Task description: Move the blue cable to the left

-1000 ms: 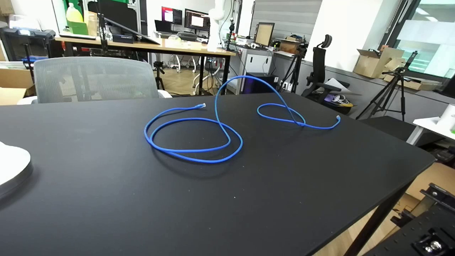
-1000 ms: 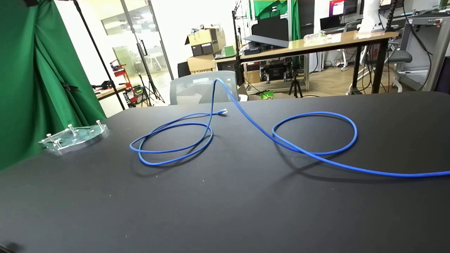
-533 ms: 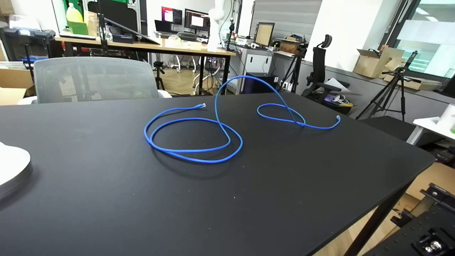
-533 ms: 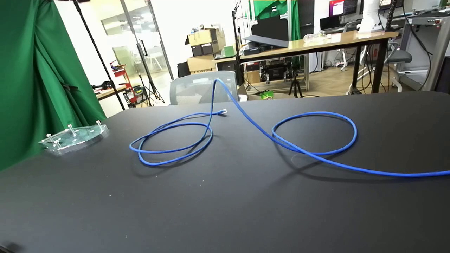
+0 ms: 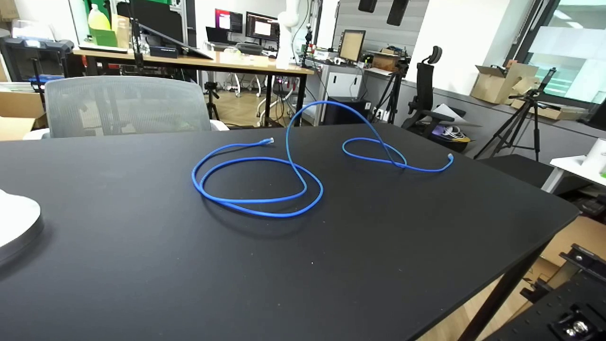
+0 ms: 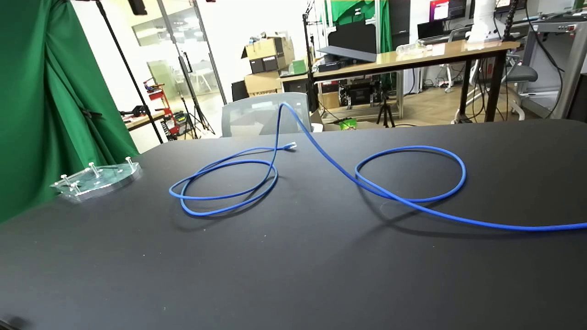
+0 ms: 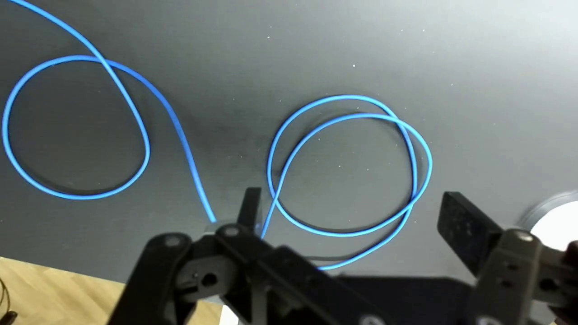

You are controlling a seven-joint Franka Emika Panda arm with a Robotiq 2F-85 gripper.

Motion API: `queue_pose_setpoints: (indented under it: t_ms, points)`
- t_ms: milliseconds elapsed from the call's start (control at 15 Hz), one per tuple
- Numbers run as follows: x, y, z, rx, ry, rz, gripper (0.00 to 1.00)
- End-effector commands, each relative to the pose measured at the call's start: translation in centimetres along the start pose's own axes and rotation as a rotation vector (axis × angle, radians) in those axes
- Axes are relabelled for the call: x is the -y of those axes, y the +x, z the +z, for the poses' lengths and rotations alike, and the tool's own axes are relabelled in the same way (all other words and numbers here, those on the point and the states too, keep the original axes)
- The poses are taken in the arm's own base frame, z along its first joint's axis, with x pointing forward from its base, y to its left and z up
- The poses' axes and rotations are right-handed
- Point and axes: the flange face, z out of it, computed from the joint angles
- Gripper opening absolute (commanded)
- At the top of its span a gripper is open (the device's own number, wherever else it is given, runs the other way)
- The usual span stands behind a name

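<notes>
The gripper (image 7: 353, 205) is spread wide in the wrist view, its two dark fingers (image 7: 467, 230) far apart and holding nothing. In an exterior view the fingertips (image 5: 397, 12) hang at the top edge, well above the black table (image 5: 265, 293) and clear of the blue cable (image 5: 277, 215), which lies on that table in loose loops. Seen from the wrist, the cable's double coil shows between the fingers, partly beyond their tips, its lowest strand running behind the gripper's body; a single loop lies outside the finger on that view's left, and two strands pass out of sight behind that finger and its linkage. In both exterior views the cable rises from the tabletop in a tall arch between the double coil and the single loop. One pale connector tip (image 5: 270, 140) lies beside the double coil, near the table's far edge, beyond which a grey mesh chair (image 5: 128, 104) stands.
</notes>
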Motion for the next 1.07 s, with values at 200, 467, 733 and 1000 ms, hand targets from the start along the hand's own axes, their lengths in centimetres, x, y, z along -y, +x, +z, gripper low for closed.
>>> queue_pose_setpoints:
  t_ms: [200, 467, 733, 1000]
  points:
    - [0.2, 0.3, 0.5, 0.05, -0.093, -0.061, 1.0]
    - [-5.8, 0.3, 3.0, 0.116, -0.178, 0.015, 1.0]
    - [-11.2, 0.4, 6.9, 0.191, -0.187, 0.127, 1.0]
    - [-12.6, 3.2, 10.0, 0.213, -0.158, 0.149, 1.0]
